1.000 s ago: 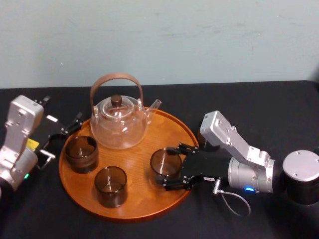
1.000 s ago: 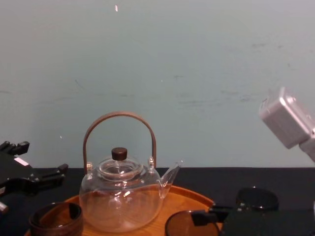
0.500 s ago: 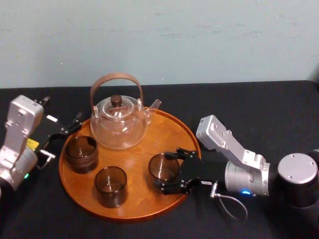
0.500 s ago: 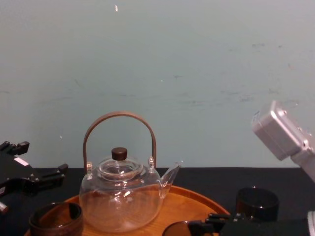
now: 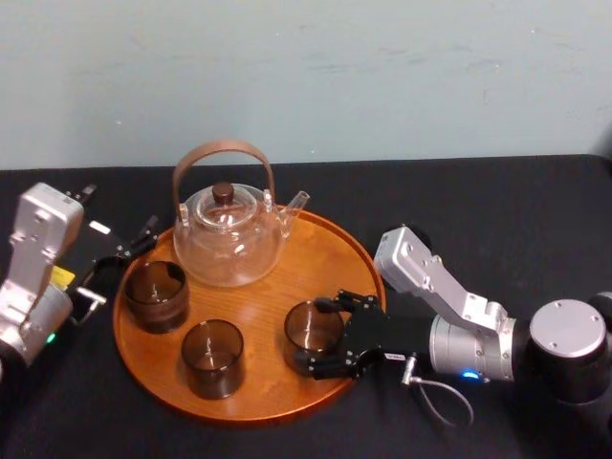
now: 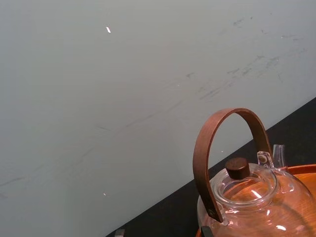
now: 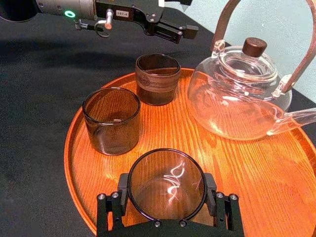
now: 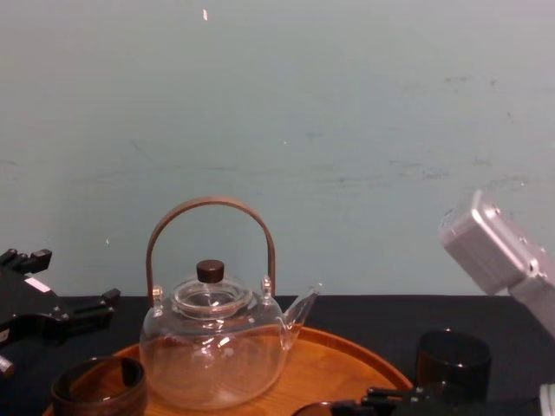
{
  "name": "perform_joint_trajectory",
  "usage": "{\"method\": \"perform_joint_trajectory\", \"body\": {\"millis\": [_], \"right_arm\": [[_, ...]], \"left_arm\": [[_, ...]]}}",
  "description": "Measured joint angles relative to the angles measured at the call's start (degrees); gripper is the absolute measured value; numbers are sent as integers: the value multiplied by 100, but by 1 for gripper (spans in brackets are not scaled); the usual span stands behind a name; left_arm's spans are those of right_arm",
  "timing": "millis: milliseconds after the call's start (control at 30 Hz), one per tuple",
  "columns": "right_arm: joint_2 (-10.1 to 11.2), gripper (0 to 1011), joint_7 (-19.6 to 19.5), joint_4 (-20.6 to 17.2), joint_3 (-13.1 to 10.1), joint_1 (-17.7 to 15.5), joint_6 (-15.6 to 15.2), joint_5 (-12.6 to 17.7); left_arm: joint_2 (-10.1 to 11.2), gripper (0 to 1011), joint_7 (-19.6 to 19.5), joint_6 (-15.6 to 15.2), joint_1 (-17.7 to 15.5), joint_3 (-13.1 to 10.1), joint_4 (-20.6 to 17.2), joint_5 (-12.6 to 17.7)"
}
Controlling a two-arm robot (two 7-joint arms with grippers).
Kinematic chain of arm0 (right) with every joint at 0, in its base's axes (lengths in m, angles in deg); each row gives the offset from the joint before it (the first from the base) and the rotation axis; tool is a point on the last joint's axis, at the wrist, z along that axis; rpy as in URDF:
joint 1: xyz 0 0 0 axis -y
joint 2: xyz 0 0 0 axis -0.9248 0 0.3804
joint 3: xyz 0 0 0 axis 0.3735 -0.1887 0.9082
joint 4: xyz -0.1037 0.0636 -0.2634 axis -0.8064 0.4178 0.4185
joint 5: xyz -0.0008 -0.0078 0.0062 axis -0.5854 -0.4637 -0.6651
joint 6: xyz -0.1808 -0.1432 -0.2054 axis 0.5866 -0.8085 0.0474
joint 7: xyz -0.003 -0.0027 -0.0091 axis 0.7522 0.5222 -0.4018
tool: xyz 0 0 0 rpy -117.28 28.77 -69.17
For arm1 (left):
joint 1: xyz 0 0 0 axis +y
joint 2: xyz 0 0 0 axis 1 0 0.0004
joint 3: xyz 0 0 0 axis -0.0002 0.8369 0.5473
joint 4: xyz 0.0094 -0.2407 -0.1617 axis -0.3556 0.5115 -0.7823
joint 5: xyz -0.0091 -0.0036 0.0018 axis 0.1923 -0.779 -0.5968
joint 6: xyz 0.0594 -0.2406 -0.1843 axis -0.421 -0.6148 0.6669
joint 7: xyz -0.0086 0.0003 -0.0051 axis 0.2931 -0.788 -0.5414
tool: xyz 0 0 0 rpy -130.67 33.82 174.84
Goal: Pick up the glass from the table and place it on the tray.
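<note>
A round orange-brown wooden tray [image 5: 273, 287] lies on the black-clothed table [image 5: 497, 201]. My right gripper [image 5: 314, 335] reaches in from the right over the tray's near right part and is shut on a smoky glass [image 5: 314, 325]. In the right wrist view the glass [image 7: 167, 185] stands upright between the two fingers [image 7: 122, 193], which touch its sides, and its base is at the tray's wood [image 7: 237, 163]. My left gripper [image 5: 115, 263] rests open at the tray's left edge, holding nothing.
On the tray stand a glass teapot [image 5: 228, 234] with a brown hoop handle at the back and two more dark glasses [image 5: 156, 295] [image 5: 212, 357] on the left. Another dark glass [image 8: 453, 362] stands on the cloth behind my right arm.
My right gripper has carried the glass a little left and toward me over the tray, and lower. The left arm has not moved.
</note>
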Motion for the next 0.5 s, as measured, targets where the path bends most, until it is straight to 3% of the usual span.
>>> {"method": "perform_joint_trajectory", "body": {"millis": [500], "right_arm": [[4,909,-62,-13,22,-13,38,-93]], "left_arm": [[0,1001,0,0,0,0,0,0]]}}
